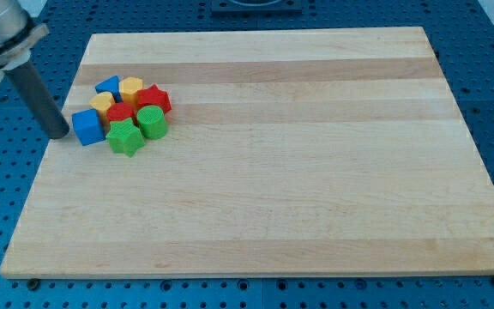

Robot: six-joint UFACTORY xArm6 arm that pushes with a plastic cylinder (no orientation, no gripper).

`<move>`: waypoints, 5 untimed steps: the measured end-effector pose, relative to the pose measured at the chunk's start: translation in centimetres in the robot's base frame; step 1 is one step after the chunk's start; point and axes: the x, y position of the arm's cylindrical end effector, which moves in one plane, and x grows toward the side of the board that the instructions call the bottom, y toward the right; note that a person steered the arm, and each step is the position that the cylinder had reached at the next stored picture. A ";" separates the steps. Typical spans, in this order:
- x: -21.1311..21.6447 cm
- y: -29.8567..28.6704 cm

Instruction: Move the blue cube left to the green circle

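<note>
the tip (59, 135) stands just left of the blue cube (87, 126), near the table (316, 172) left edge; this end effector is a rod, no jaws. green circle (152, 122) lies right, behind the green star (126, 136).

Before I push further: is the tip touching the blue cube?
Cannot tell. In the camera view my tip sits at the blue cube's left side, with neither contact nor gap plainly visible.

My tip (59, 135) sits just left of the blue cube (87, 127), which adjoins the green star (125, 137); the green circle (152, 122) lies right of them on the surface (316, 172).
</note>
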 end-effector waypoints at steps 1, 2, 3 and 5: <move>0.0 3.1; 0.0 5.1; 0.0 6.8; 0.7 8.0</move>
